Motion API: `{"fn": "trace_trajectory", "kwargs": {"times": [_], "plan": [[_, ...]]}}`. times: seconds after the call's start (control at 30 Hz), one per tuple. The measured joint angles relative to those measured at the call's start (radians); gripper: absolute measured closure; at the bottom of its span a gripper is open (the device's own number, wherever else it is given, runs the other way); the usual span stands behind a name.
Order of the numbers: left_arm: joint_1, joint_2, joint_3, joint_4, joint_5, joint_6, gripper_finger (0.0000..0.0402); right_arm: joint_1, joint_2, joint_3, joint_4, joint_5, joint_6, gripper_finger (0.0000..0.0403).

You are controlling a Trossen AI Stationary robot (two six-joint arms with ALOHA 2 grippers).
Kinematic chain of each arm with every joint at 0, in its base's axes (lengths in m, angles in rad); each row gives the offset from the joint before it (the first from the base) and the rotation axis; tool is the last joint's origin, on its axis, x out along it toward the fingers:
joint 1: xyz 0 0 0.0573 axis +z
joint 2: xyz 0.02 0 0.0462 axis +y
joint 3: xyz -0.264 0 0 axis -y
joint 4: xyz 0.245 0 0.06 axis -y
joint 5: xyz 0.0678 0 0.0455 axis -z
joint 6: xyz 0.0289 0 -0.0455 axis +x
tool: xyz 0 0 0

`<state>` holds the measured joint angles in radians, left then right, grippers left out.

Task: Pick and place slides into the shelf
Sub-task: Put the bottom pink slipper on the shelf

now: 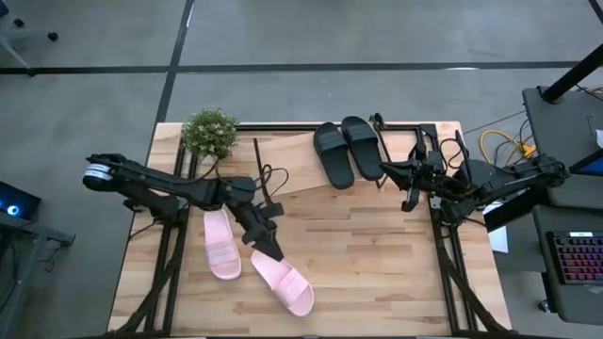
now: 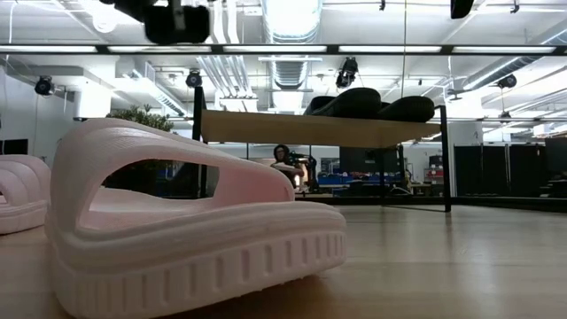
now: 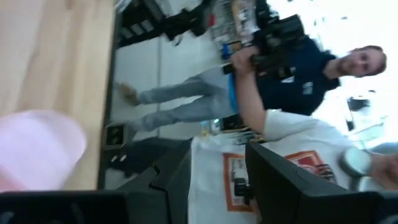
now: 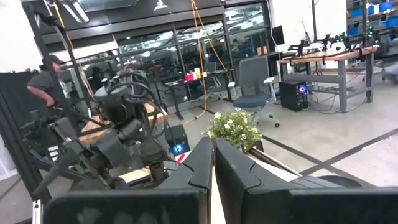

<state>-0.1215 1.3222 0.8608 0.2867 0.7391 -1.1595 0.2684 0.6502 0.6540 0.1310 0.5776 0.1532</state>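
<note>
High view: the slanted light wood shelf on its thin black rod frame (image 1: 292,155) sits at the far side of the wooden bench (image 1: 377,273). Two black open-toe slide sandals (image 1: 344,149) already lie on its right part, side by side. The shelf's left part is bare board, so roughly half the job looks done.

Left to do: the two pale pink slide sandals. One pink slide (image 1: 222,245) lies flat on the bench, near the left arm. The other pink slide (image 1: 283,282) lies just beside it, angled toward the bench's near edge. Both are off the shelf.

The left hand (image 1: 267,240) is over the heel end of the angled pink slide. Its fingers stand partly apart; they are well above the slide, not gripping it. Low view shows that pink slide (image 2: 190,221) with its sole on the bench, so probably not lifted yet.

The right hand (image 1: 388,170) hangs at the right end of the shelf, next to the black pair, fingers pressed together on nothing, as the right wrist view (image 4: 213,165) confirms. It looks parked.

A small green potted plant (image 1: 209,132) stands at the shelf's left corner. Nothing else is on the shelf.
</note>
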Motion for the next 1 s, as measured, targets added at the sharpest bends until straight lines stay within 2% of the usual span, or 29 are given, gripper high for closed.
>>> {"fn": "trace_trajectory", "kwargs": {"times": [0.1, 0.37, 0.47, 0.63, 0.7, 0.83, 1.0], "plan": [[0.001, 0.019, 0.0, 0.087, 0.0, -0.013, 0.0265, 0.0, 0.0, 0.0, 0.0, 0.0, 0.0, 0.0394], [0.003, 0.055, 0.007, 0.098, 0.002, 0.014, 0.0254, 0.0, 0.0, 0.0, -0.001, 0.0, -0.008, 0.0394], [0.003, 0.058, 0.017, 0.097, 0.004, 0.015, 0.0225, 0.0, 0.0, 0.0, -0.001, 0.0, -0.016, 0.0394], [0.003, 0.068, 0.035, 0.098, 0.023, 0.043, 0.015, 0.0, 0.0, 0.0, -0.001, 0.0, -0.031, 0.0394], [0.003, 0.074, 0.036, 0.096, 0.032, 0.022, 0.0132, 0.0, -0.001, 0.0, 0.0, 0.0, -0.031, 0.0394], [0.003, 0.08, 0.032, 0.021, 0.033, 0.012, 0.013, 0.0, -0.001, 0.0, 0.0, 0.0, -0.031, 0.0394], [-0.001, 0.083, 0.032, -0.157, -0.021, 0.102, 0.0148, 0.0, -0.002, 0.0, 0.0, 0.0, -0.031, 0.0394]]}}
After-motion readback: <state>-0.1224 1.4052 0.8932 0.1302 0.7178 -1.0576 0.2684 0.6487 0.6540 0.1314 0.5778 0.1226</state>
